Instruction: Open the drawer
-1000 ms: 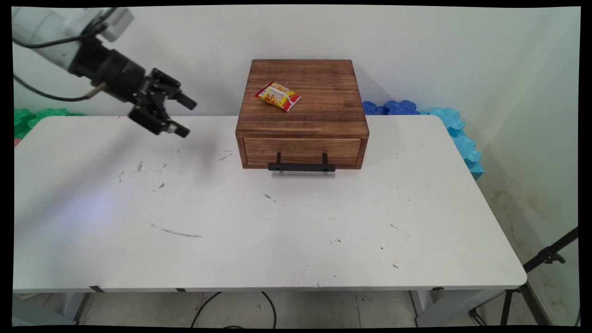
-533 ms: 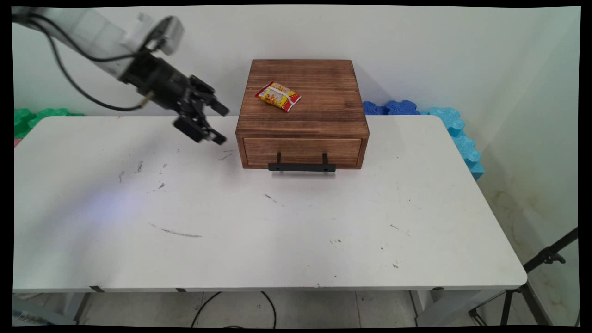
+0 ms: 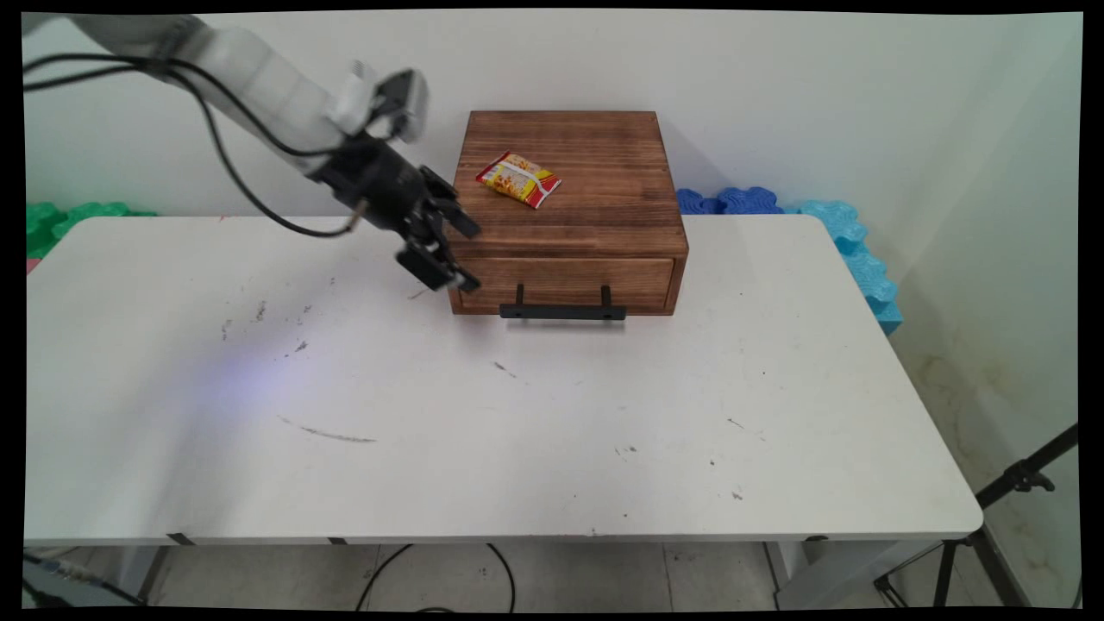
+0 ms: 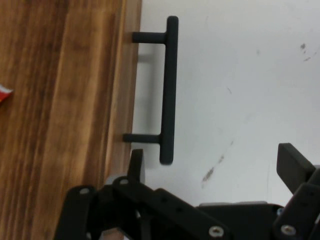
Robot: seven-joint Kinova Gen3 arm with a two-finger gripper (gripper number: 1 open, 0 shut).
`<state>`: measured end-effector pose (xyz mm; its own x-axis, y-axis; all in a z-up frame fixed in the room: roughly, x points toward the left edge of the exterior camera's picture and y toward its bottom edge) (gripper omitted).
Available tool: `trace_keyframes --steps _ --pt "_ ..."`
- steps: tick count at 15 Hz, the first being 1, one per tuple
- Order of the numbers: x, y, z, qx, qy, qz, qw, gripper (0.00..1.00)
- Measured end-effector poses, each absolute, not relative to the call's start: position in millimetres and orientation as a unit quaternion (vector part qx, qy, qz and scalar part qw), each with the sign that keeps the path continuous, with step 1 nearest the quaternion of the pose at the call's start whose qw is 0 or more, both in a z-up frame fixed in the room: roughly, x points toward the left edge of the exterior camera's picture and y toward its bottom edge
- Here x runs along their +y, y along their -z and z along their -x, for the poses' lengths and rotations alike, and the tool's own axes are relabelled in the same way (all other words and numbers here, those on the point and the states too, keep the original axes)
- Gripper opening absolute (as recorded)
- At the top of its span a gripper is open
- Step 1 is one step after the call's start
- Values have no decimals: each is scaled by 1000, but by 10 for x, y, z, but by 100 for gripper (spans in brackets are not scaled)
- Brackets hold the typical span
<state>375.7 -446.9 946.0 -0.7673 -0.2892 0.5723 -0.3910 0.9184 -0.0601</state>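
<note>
**Wooden drawer box with gripper at its left front corner**

Dark-stained wood forms the drawer box [image 3: 565, 207], which is set on the white table [image 3: 483, 431] toward the far edge, close to the wall. A single drawer front [image 3: 562, 284] is seen on the near face and appears shut flush with the box. A black bar handle [image 3: 562, 311] is fixed to the drawer front by two short posts. In the hand view the same handle [image 4: 167, 90] is seen running vertically, with the wooden top [image 4: 60, 120] filling the left side.

A small red and yellow snack packet [image 3: 518, 179] is laid flat on the box top, left of its centre. A red corner of the packet [image 4: 4, 93] is just visible at the left edge of the hand view.

The black gripper [image 3: 461, 253] is positioned at the left front corner of the box, above the table surface, with the white arm [image 3: 250, 82] entering from the upper left. The fingers are spread wide apart and nothing is held between them. In the hand view the gripper [image 4: 212, 167] is seen with one fingertip [image 4: 136, 165] near the lower end of the handle and the box edge, and the other finger [image 4: 295, 167] well apart over bare table. Whether any finger touches the box cannot be told.

Blue foam pieces [image 3: 802, 224] are placed behind the table at the right, and green foam [image 3: 60, 220] at the left. A black tripod leg [image 3: 1009, 492] is seen at the lower right.
</note>
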Motion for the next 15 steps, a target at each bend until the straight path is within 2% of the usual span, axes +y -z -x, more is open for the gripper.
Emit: trace_keyframes --steps 15 --pt "-4727 -8692 -2871 -952 -98 -151 248 100"
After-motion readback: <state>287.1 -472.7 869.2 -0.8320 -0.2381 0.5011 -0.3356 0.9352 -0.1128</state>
